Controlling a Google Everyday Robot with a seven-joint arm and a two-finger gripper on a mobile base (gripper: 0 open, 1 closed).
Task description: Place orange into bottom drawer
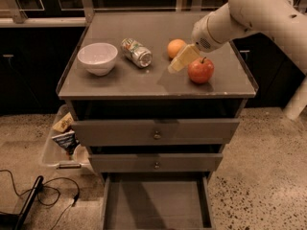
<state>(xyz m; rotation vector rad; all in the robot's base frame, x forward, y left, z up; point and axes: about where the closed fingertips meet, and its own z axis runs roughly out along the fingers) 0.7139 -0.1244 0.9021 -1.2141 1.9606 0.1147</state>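
The orange point(175, 48) lies on the grey cabinet top point(120, 78), toward the back right. The red apple point(200, 70) sits to its front right. My gripper point(180, 60) comes in from the upper right and hangs just in front of the orange and left of the apple, its pale fingers pointing down-left. It holds nothing that I can see. The bottom drawer point(156, 202) is pulled out at floor level, and its grey floor is bare.
A white bowl point(97, 57) and a lying can point(136, 52) are on the left half of the top. Two upper drawers point(156, 131) with brass knobs are shut. A plastic bin point(62, 140) of snack packets and cables point(43, 195) lie on the floor at left.
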